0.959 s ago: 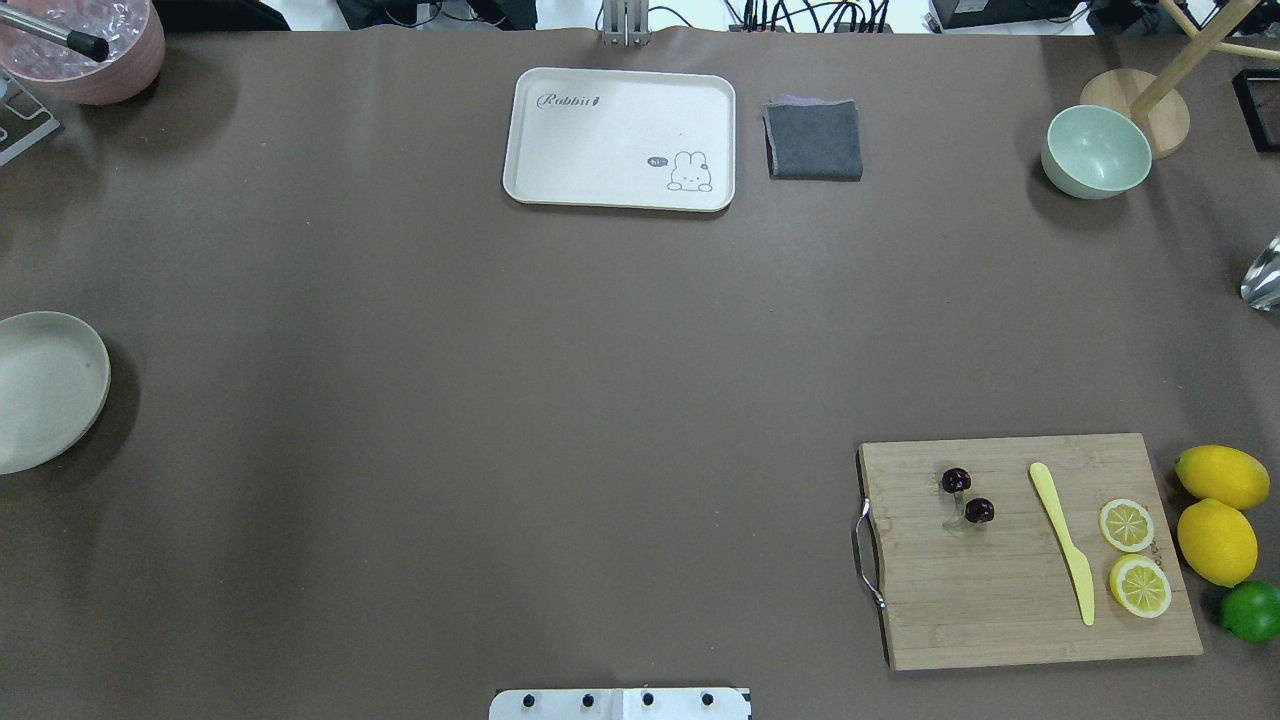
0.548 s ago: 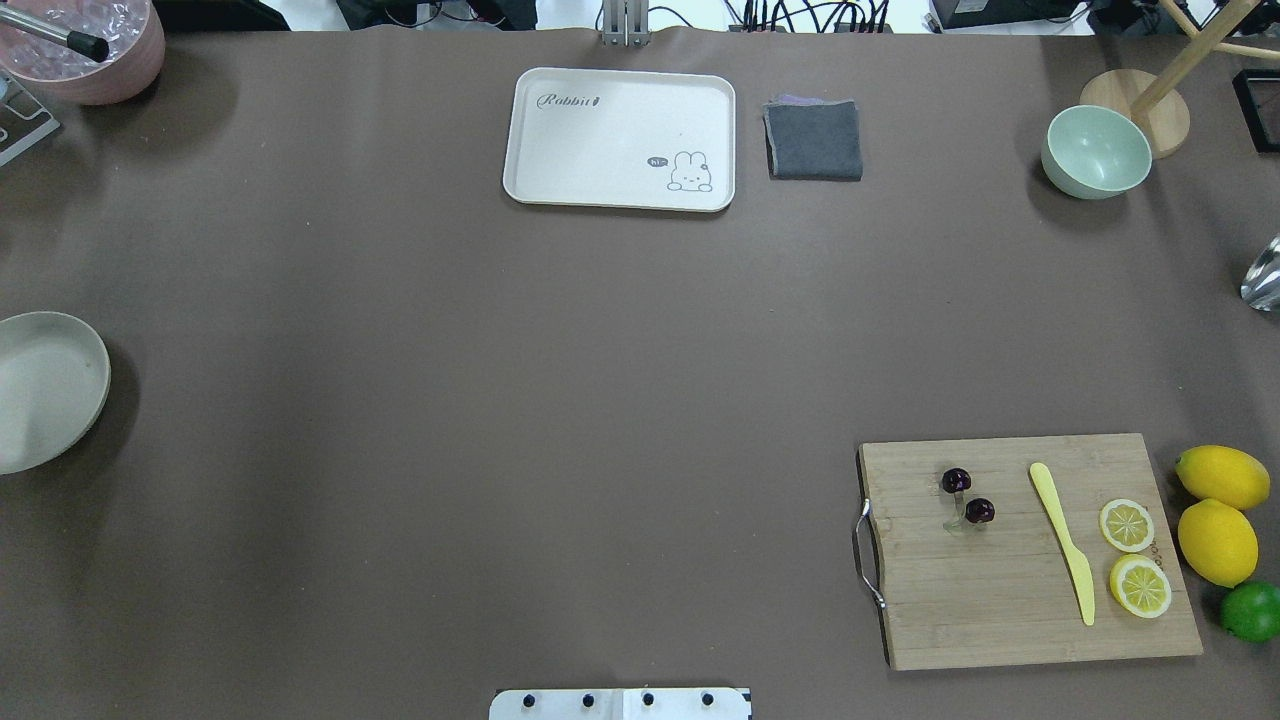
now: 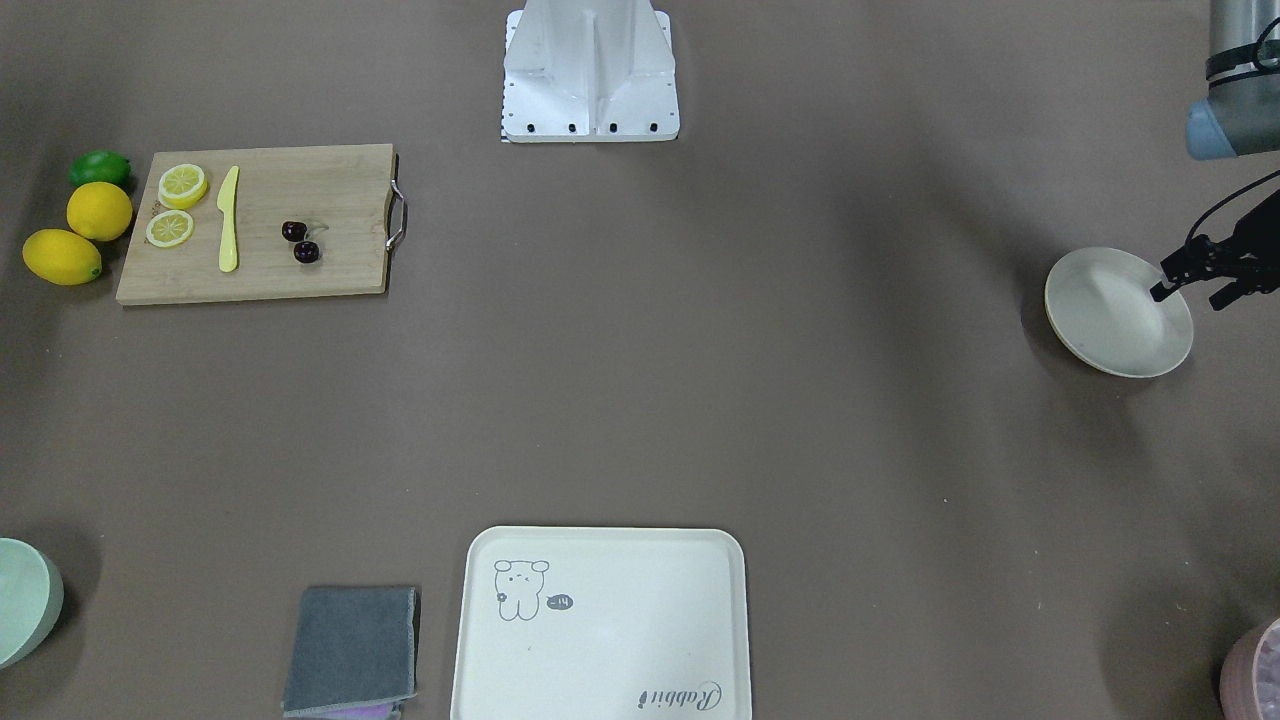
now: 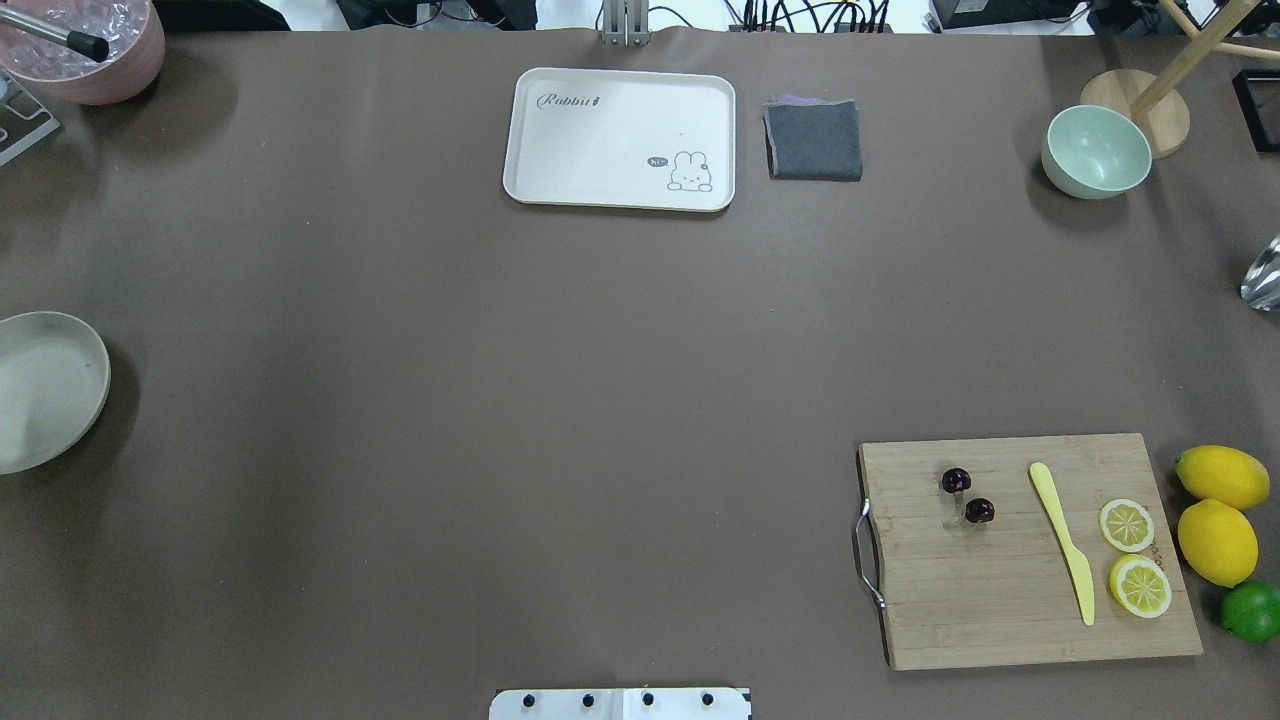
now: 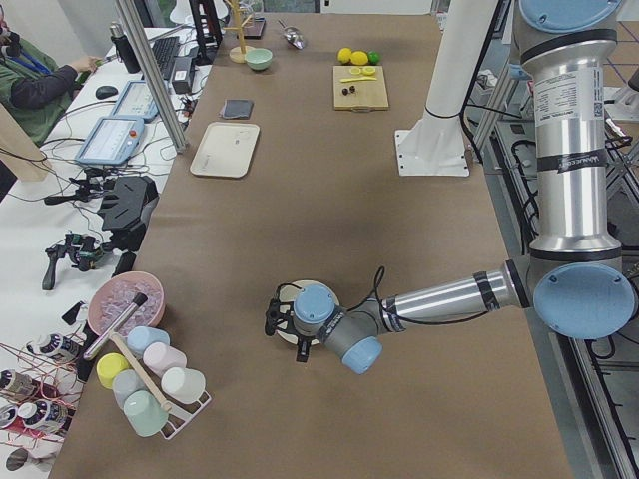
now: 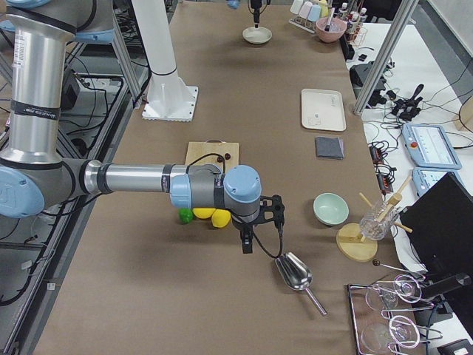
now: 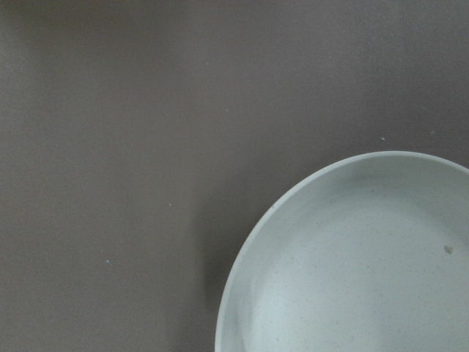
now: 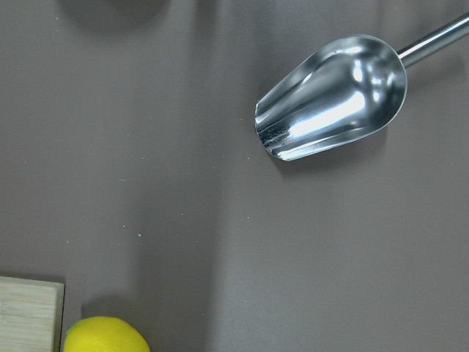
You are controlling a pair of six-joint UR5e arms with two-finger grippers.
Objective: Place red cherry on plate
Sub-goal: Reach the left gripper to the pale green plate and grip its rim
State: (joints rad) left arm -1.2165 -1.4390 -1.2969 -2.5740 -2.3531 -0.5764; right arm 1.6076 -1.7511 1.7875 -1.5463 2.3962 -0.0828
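Wide brown counter (image 4: 600,400). Rectangular bamboo cutting board (image 4: 1000,620) on right side. Round cream-white plate (image 4: 40,390) at left edge, empty, awaiting fruit. Left gripper (image 3: 1188,292) hovering at its rim, fingers spread. Right gripper (image 6: 255,235) beyond board, likelier for pickup, open and empty. Glossy dark-red cherry pair (image 4: 967,497) resting on board.

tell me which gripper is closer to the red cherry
Right. The right gripper hangs past the lemons, off the board holding the red cherry; the left gripper is at the plate, across the table.
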